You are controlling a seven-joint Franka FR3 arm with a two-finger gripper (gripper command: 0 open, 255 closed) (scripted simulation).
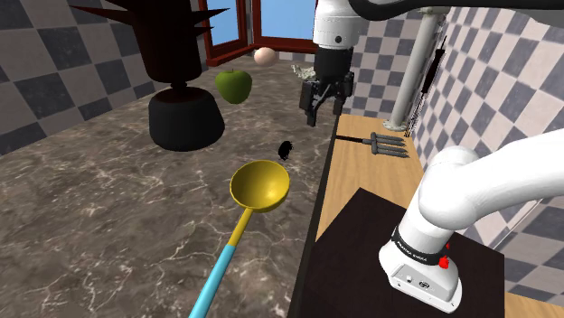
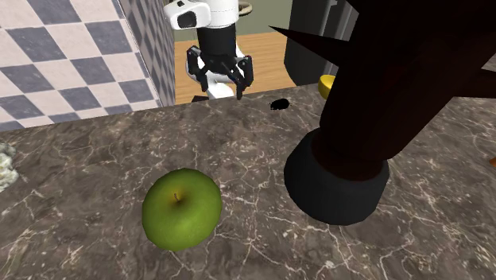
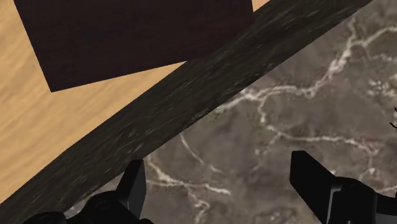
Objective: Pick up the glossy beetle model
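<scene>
Black box stand (image 1: pixel 361 244), nearest in the shoulder view, carries the white arm (image 1: pixel 488 190).

**Task state.** The small glossy black beetle model (image 1: pixel 286 150) lies untouched on the counter, just beyond the yellow-bowled ladle with a blue handle (image 1: pixel 259 185). The all-black 2-finger gripper (image 1: pixel 324 107) hangs above the counter's edge, apart from the beetle and to the shoulder view's right of it. In the wrist view the 2 fingers (image 3: pixel 315 181) stand spread, with bare stone between them. As judged, no step of the pick is done: alignment over the beetle, descent, closing and lifting are all left.

**Surface.** The counter is dark marbled stone with pale veins (image 1: pixel 108 226), bordered by a light wooden floor (image 1: pixel 361 172) under the stand.

**Farther back.** In order stand 1 dark round pot with a spiky dark top (image 1: pixel 185 117), 1 green apple (image 1: pixel 233 85) and 1 pale ball (image 1: pixel 265 56).

**Room.** Grey-and-white chequered walls (image 1: pixel 54 45) enclose it, with red-brown window frames (image 1: pixel 271 23) at the far end.
</scene>
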